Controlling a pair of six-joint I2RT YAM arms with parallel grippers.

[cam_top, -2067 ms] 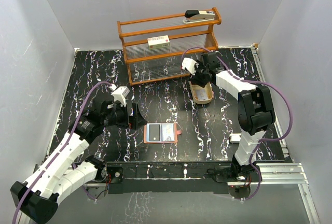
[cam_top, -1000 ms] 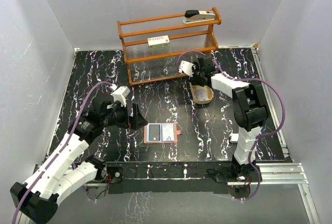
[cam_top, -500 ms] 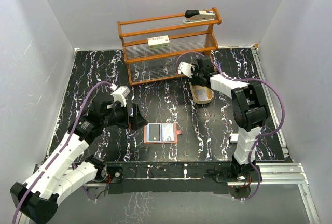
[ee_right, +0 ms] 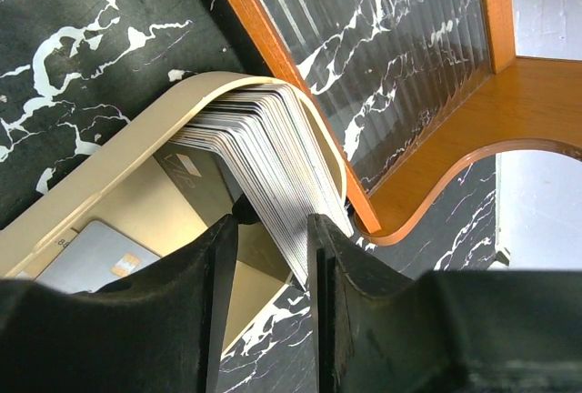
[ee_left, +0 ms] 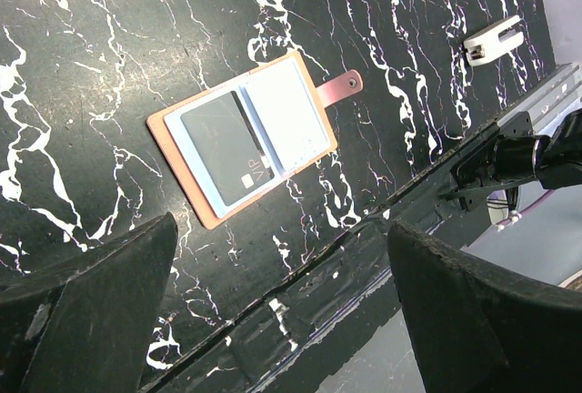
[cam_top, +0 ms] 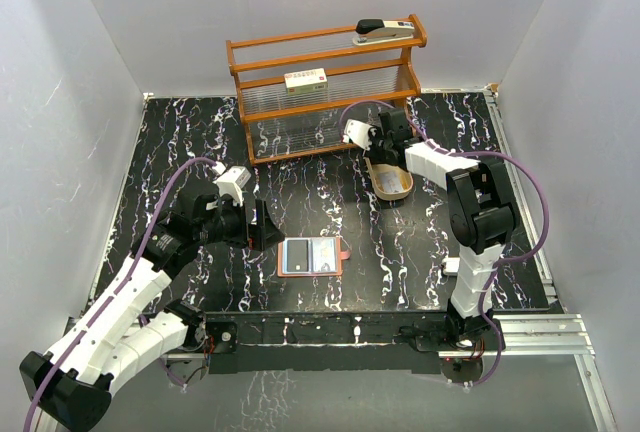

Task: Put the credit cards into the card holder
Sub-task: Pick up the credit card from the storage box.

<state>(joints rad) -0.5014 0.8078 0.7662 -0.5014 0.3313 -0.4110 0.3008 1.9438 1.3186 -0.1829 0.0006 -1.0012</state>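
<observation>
Your left gripper [cam_top: 262, 227] is hovering over the table [cam_top: 200, 142], just left of the holder [ee_left: 185, 175], with its fingers [ee_left: 100, 311] spread wide and nothing between them. The holder is lying open and flat near the front middle of the table, its tab [ee_left: 344, 86] pointing toward the right arm. 1 dark card [ee_left: 227, 152] is sitting in its left pocket and 1 pale card [ee_left: 289, 111] is sitting in its right pocket. Your right gripper [ee_right: 271, 225] is reaching down into the back end of the tray [ee_right: 136, 129], which is resting just in front of the rack [ee_right: 473, 111], at the rack's right foot. A thick stack of cards [ee_right: 273, 147] is standing on edge in that end of the tray, fanned and leaning against the curved wall. The right fingers [ee_right: 209, 320] are drawn close together with the lower edges of some of those cards running into the narrow gap. You cannot tell from the wrist view whether they are actually pinching a card. 1 more grey card [ee_right: 86, 261] is lying flat on the tray floor. On the rack, a stapler [cam_top: 385, 30] is resting on the top rail and a small box [cam_top: 306, 80] is sitting on the shelf below it. A small white piece [cam_top: 452, 265] is lying near the front right of the table, well apart from the holder.
</observation>
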